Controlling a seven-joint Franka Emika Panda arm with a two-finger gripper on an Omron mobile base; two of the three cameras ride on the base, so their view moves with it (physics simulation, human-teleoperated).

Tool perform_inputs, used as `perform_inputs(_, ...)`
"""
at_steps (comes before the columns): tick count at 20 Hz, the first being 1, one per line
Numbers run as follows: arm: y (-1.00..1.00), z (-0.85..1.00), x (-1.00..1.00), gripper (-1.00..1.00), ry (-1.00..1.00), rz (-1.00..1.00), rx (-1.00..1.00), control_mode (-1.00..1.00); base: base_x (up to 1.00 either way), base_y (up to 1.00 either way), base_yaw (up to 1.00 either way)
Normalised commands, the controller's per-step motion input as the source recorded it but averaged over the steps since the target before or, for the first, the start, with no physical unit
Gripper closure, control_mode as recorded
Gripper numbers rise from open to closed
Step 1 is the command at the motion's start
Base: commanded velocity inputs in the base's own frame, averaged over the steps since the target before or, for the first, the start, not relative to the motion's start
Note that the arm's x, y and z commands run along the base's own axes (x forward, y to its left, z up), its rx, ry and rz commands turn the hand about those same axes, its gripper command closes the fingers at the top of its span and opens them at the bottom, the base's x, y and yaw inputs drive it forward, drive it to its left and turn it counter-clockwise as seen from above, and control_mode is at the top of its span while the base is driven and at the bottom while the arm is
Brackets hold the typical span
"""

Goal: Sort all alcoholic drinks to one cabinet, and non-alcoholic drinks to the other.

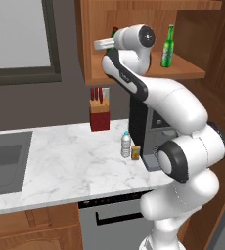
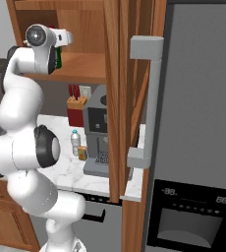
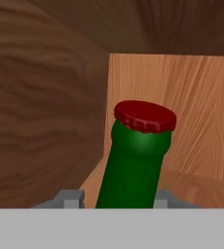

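One clear water bottle (image 1: 126, 144) stood on the marble counter (image 1: 60, 161) near the coffee machine (image 1: 148, 132). Higher up, the gripper (image 3: 118, 198) was closed on the dark green bottle (image 3: 133, 165) inside the wide cabinet (image 1: 188, 71), where the bright green bottle (image 1: 168, 47) stood upright on the shelf

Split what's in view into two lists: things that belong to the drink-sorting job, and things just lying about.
Job:
- dark green bottle with red cap, in the gripper
- bright green bottle on the wall cabinet shelf
- water bottle on the counter

Lying about:
- knife block
- coffee machine
- sink
- small orange carton
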Motion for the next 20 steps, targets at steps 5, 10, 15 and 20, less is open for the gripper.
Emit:
perform_inputs(5, 0.04, -0.12, 0.16, -1.00, 0.00, 0.00, 0.00, -1.00, 0.00, 0.00, 0.00)
perform_inputs(10, 0.00, -0.01, 0.00, -1.00, 0.00, 0.01, 0.00, -1.00, 0.00, 0.00, 0.00)
perform_inputs(15, 0.01, 0.00, -0.03, -1.00, 0.00, 0.01, 0.00, -1.00, 0.00, 0.00, 0.00)
perform_inputs(20, 0.00, 0.00, -0.16, -1.00, 0.00, 0.00, 0.00, -1.00, 0.00, 0.00, 0.00)
